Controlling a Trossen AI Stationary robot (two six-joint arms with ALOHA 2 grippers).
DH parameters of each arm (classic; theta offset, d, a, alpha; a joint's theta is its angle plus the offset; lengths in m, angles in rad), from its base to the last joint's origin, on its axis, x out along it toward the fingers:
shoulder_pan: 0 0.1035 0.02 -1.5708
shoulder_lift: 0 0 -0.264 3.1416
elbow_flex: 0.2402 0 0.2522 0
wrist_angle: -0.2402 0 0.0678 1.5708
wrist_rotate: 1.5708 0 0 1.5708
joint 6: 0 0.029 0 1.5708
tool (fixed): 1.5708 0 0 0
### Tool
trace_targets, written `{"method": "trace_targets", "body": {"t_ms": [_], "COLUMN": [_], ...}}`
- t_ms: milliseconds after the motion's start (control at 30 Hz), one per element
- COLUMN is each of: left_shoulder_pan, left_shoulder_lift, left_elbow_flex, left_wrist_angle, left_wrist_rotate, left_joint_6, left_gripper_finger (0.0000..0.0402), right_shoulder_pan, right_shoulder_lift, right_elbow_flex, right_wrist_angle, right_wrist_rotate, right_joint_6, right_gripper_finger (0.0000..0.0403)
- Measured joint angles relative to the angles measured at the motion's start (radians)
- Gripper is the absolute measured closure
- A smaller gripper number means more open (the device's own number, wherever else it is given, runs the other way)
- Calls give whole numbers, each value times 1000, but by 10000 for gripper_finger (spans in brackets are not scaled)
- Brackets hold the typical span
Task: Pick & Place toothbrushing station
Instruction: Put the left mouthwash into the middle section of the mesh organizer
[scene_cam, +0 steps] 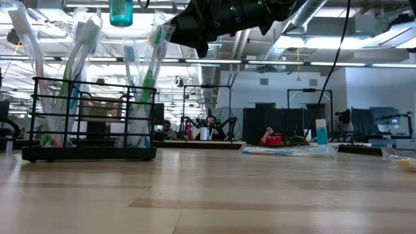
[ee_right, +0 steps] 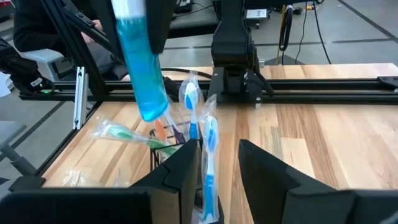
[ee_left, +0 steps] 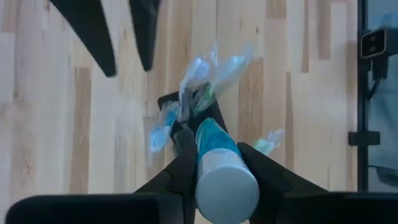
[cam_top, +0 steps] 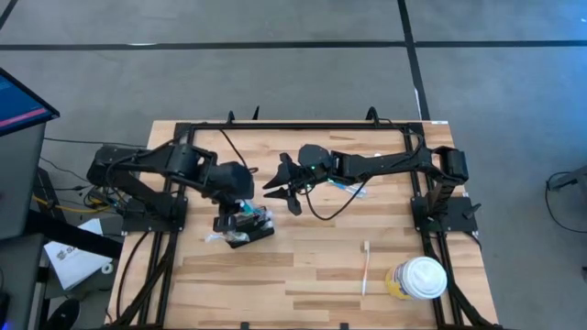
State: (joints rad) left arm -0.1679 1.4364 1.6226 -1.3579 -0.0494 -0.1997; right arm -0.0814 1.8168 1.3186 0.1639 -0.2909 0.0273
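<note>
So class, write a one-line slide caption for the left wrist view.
Left hand holds a blue tube above the black holder filled with wrapped toothbrushes.

The high view looks straight down on the whole wooden table [cam_top: 303,266], from well above. The low view sits at table-top height, very near the black holder [scene_cam: 89,117], facing level across into the room behind it. The left wrist view looks steeply down onto the holder [ee_left: 186,109] from close above. The right wrist view looks across at the same holder [ee_right: 165,149] from nearby. All four views share the holder.
</note>
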Motion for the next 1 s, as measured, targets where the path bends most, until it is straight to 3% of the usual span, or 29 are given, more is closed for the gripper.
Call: {"method": "trace_targets", "body": {"t_ms": [1000], "left_shoulder_pan": [-12], "left_shoulder_lift": [1], "left_elbow_flex": [-298], "left_wrist_angle": [170], "left_wrist_rotate": [2], "left_joint_6": [-55], "left_gripper_finger": [317], "right_shoulder_pan": [0], "right_shoulder_lift": [0], "right_elbow_flex": [0], "right_wrist_angle": [-31], "right_wrist_rotate": [0], "right_joint_6": [0], "right_gripper_finger": [294]}}
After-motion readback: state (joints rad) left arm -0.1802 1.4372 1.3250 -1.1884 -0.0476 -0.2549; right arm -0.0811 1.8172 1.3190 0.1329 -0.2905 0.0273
